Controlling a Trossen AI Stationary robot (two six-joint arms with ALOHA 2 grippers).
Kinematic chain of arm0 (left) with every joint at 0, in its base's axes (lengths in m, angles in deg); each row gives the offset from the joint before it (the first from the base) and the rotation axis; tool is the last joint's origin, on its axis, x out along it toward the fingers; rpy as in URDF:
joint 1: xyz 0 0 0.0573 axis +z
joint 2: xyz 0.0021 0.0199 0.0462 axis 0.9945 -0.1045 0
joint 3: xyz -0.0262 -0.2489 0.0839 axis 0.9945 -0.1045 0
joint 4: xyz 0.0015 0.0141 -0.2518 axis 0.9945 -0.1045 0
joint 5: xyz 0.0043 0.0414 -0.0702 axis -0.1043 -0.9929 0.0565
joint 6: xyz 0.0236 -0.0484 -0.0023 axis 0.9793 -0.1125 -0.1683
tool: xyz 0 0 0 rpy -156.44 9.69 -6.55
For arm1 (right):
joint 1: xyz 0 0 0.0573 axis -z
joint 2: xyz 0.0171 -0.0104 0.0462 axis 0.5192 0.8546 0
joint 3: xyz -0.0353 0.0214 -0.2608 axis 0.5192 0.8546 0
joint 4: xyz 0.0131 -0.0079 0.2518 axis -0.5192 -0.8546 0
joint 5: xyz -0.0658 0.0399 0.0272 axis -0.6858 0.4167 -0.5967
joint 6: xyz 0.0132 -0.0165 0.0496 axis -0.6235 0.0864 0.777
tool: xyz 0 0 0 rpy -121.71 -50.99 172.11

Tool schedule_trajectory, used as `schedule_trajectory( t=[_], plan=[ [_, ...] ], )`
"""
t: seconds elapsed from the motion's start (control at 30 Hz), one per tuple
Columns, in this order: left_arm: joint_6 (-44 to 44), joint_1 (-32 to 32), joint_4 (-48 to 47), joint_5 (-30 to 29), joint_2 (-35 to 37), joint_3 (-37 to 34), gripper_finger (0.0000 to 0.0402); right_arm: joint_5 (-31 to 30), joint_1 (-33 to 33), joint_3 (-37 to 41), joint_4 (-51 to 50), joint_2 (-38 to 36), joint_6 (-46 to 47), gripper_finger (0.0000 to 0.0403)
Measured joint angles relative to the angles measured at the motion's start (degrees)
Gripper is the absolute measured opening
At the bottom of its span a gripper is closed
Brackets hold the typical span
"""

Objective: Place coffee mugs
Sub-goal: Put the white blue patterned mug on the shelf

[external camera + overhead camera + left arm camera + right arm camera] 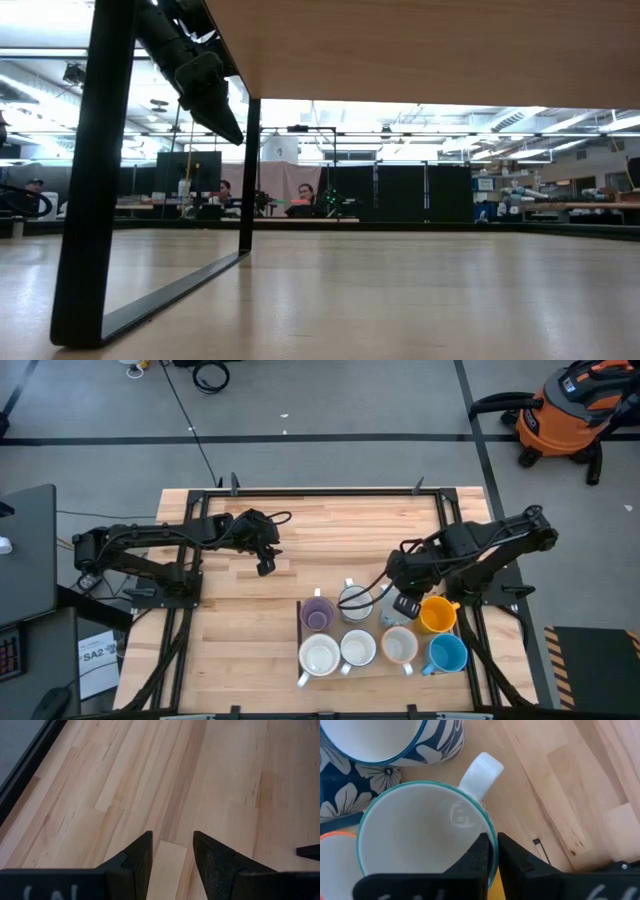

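A: Even, bright overhead light; the surface [250,610] shows only soft shadows under the arms.

B: Low view glares white at the ceiling lights [330,108].

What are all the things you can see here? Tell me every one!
purple round handled mug: one, purple, left end of the mug cluster
orange round mug: one, orange, beside right gripper
blue round mug: one, blue, cluster's right corner
pale round mugs: four, white, cream or grey, within the cluster
teal-rimmed white mug: one, white, at right gripper
orange shop vacuum: one, orange and black, floor beyond table
wooden table: one, light wood
left gripper: one, dark, open above bare wood
right gripper: one, dark, shut on the teal-rimmed mug's rim
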Motion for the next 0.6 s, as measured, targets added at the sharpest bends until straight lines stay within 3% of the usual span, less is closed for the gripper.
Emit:
schedule_trajectory(
  t=[0.6],
  plan=[
    [-0.04, 0.00, 0.20, 0.02, 0.00, 0.00, 0.0149, 0.20, 0.04, 0.00, 1.72, 0.45, -0.22, 0.0058]
  ],
)
